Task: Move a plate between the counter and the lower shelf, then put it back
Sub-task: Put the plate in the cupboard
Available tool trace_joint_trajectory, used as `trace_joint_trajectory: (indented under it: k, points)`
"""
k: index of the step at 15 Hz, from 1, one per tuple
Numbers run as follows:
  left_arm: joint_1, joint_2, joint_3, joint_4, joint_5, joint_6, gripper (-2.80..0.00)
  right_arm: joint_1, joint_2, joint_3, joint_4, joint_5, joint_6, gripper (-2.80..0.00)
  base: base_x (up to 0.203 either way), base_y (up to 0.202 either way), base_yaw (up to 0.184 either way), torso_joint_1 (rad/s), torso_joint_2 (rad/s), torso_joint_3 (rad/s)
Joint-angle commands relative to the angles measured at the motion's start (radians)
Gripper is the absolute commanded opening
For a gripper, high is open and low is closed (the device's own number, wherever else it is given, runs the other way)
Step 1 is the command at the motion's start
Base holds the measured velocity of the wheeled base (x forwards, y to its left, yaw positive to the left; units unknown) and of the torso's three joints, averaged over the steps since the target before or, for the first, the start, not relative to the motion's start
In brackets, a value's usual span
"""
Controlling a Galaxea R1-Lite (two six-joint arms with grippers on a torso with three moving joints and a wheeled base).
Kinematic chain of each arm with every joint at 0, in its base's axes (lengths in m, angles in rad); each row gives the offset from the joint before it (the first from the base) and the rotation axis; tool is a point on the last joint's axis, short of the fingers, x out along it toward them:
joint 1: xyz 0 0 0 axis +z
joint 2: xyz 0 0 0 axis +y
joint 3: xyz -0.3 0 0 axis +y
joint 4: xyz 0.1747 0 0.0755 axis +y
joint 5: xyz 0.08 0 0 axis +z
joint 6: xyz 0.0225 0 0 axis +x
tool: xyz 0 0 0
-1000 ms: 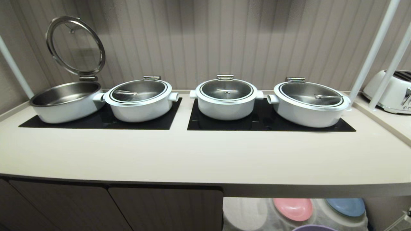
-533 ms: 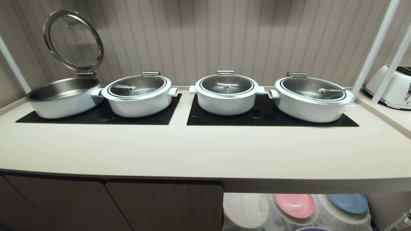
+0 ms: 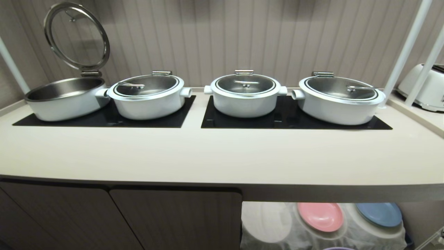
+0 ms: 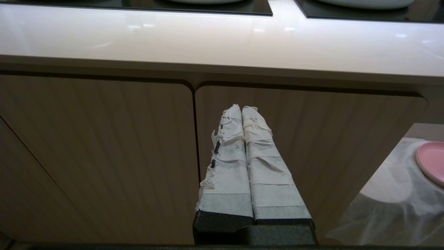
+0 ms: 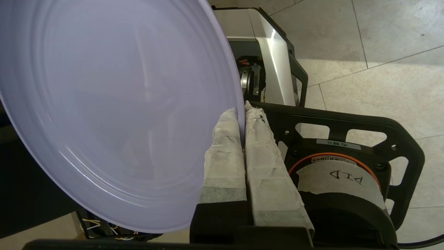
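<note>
Lowered since earlier, the camera shows more shelf; right gripper pinches plate edge, possibly slipping.

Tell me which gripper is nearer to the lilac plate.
Right. The right gripper is shut on the lilac plate at its rim. The left gripper, shut and empty, faces the cabinet doors, no lilac plate nearby.

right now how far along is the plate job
Done: the right gripper is shut on the rim of the lilac plate, held clear of any surface. In hand: carrying it. Left: setting it down; the counter front is bare, and the lower shelf holds a pink plate and blue plate.
</note>
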Motion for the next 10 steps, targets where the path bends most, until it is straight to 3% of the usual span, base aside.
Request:
trace_joint_trajectory:
  k: [1, 6, 10]
  points:
    - [0.000, 0.001, 0.000, 0.000, 0.000, -0.001, -2.80, 0.002, -0.007, -0.001, 0.004, 0.002, 0.009, -2.80, 0.000, 0.000, 0.000, -0.166, 0.35, 0.188]
    - [0.001, 0.001, 0.000, 0.000, 0.000, -0.001, -2.80, 0.001, -0.028, 0.008, 0.024, 0.002, 0.011, -2.80, 0.000, 0.000, 0.000, -0.176, 0.38, 0.198]
    - [0.000, 0.001, 0.000, 0.000, 0.000, -0.001, -2.80, 0.002, -0.028, 0.008, 0.024, 0.002, 0.011, -2.80, 0.000, 0.000, 0.000, -0.248, 0.55, 0.287]
